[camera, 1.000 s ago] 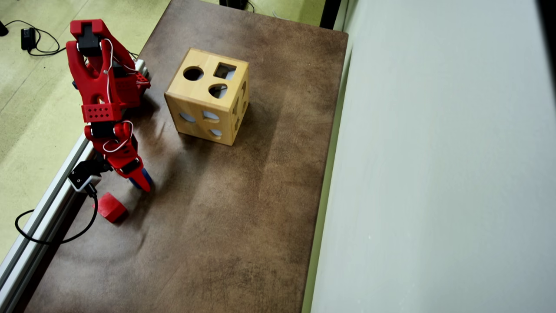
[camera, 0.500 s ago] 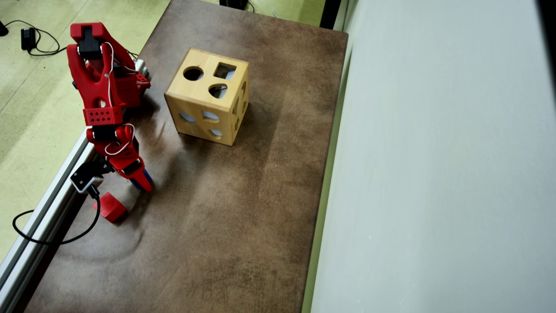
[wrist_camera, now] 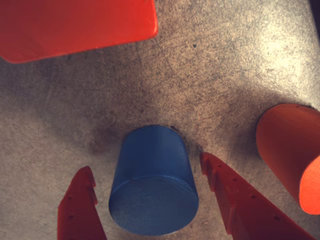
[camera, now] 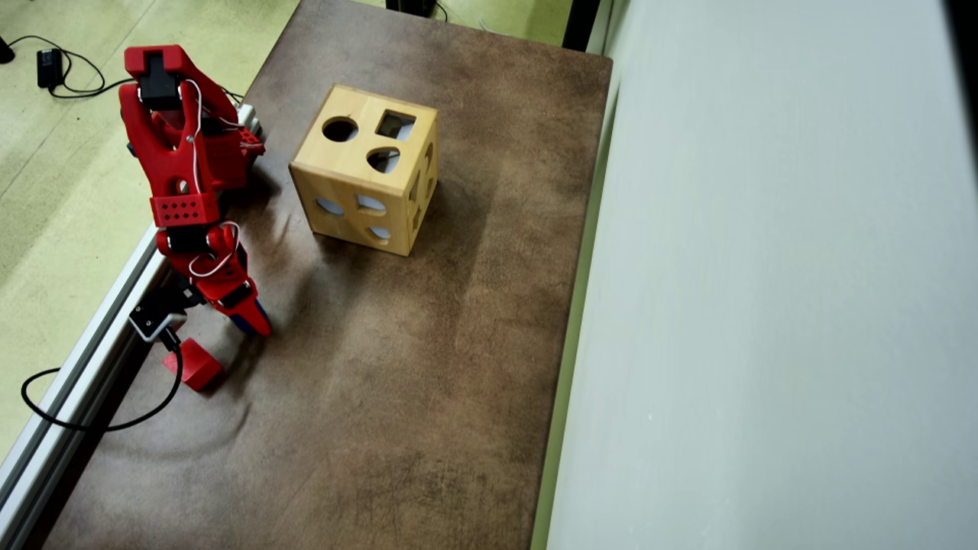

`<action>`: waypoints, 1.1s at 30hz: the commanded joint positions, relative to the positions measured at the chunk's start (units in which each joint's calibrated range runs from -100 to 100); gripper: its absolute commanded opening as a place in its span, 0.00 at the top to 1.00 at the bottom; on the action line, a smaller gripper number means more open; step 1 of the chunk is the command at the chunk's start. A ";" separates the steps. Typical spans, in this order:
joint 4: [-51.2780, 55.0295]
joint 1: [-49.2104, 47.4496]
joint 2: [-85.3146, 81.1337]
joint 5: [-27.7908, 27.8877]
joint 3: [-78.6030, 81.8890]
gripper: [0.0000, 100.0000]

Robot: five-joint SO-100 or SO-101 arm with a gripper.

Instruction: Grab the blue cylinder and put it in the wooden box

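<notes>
Blue plastic fills the lower middle of the wrist view: the blue cylinder (wrist_camera: 153,187) stands upright on the counter (wrist_camera: 210,85), flat round top facing the camera, between the two red fingers of the gripper (wrist_camera: 150,175). The jaws are spread apart, one finger at the cylinder's 9 o'clock and the other at its 3 o'clock, each with a visible gap to the block, so nothing is grasped yet. An orange-red rounded block (wrist_camera: 292,155) lies at 3 o'clock beyond the right-hand finger, and a red cube (wrist_camera: 75,25) sits at 11 o'clock.

From overhead, the gripper (camera: 248,317) hangs low near the counter's left edge, with only a sliver of blue showing beside it, and the wooden box (camera: 365,179) stands well apart at 1 o'clock from it.

By my reading, the step in hand is the grasp itself. Next comes squeezing squarely on the curved sides, lifting clear, then carrying up toward the box's round hole.
</notes>
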 commanded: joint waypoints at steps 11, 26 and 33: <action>-0.29 -0.23 -0.43 0.10 -1.76 0.67; -0.21 -0.23 -0.43 0.24 -1.67 0.69; -0.21 -0.23 -0.85 0.29 -1.49 0.76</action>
